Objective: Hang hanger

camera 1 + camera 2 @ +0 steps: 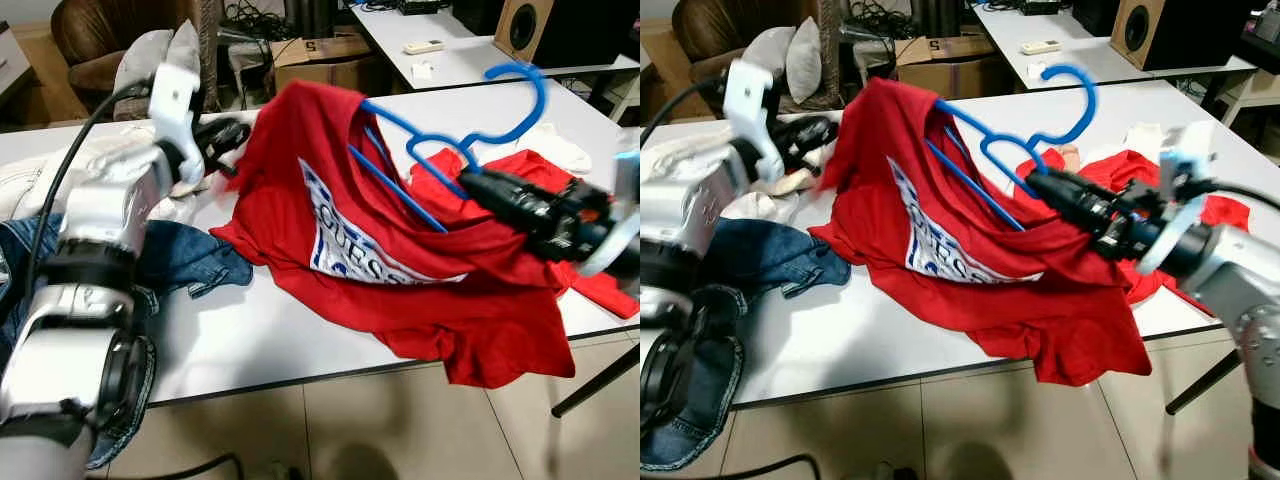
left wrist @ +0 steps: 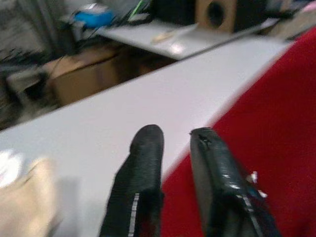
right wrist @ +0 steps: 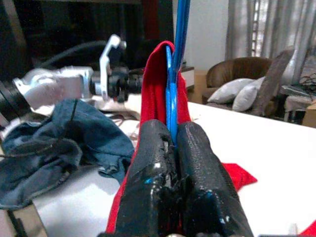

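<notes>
Both arms raised, grippers near mid-frame.

Right gripper (image 1: 1040, 183) reaching in from the right edge, fingers pinched tight on the blue hanger (image 1: 440, 140). Left gripper (image 1: 225, 135) stretched from lower left toward upper left, fingers (image 2: 143, 168) slightly parted.

A white table (image 1: 300, 340) is standing on a beige tiled floor (image 1: 400, 430), a brown armchair (image 1: 95, 40) sitting behind.

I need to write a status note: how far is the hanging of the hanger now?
Done: the blue hanger already sits inside the red T-shirt. In hand: the right claw is shut on the hanger, lifting it above the white table; the left claw is at the shirt's edge. Left: hanging it up.
</notes>
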{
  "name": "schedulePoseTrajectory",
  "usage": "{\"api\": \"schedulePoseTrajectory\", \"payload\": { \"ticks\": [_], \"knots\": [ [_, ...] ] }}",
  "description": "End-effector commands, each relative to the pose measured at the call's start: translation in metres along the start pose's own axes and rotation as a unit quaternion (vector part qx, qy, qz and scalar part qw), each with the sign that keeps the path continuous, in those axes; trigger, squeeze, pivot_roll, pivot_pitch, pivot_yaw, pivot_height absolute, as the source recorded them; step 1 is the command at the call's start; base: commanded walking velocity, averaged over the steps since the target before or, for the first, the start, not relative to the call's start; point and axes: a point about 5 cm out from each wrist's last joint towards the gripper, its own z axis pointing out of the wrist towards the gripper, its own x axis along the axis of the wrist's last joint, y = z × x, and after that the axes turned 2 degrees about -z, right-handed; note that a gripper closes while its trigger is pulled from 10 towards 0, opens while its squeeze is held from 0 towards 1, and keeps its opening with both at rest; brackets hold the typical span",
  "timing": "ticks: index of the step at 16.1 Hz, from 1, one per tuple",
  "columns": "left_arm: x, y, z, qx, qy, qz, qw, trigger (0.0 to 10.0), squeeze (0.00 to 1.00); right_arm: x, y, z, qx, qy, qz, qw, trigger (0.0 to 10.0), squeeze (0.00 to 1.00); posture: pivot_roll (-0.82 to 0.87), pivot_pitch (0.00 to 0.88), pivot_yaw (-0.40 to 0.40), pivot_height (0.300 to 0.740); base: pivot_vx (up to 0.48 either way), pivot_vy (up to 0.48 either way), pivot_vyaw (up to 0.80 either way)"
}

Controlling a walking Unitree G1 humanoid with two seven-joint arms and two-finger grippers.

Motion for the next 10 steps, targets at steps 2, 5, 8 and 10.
{"api": "schedulePoseTrajectory", "payload": {
  "ticks": [2, 5, 8, 10],
  "knots": [
    [-0.009, -0.013, -0.012, 0.048, -0.013, -0.013, 0.999, 10.0, 0.01, 0.024, -0.001, 0.000, 0.001, 0.042, -0.015, 0.999, 10.0, 0.00, -0.08, 0.000, 0.090, 0.740, 0.000, 0.000, 0.00],
    [-0.035, -0.022, -0.041, 0.090, -0.025, -0.101, 0.990, 10.0, 0.00, 0.049, -0.003, 0.005, -0.013, 0.057, -0.029, 0.998, 10.0, 0.00, -0.06, 0.000, 0.065, 0.740, 0.000, 0.000, 0.00],
    [-0.032, 0.017, -0.065, 0.055, 0.055, -0.083, 0.994, 10.0, 0.00, 0.043, -0.002, 0.013, -0.067, 0.031, -0.021, 0.997, 10.0, 0.00, -0.02, 0.000, 0.014, 0.740, 0.000, 0.000, 0.00],
    [-0.032, 0.047, -0.068, 0.057, 0.062, -0.087, 0.993, 10.0, 0.00, 0.031, -0.001, 0.018, -0.109, 0.018, -0.006, 0.994, 10.0, 0.00, -0.01, 0.000, 0.004, 0.740, 0.000, 0.000, 0.00]
  ]
}}
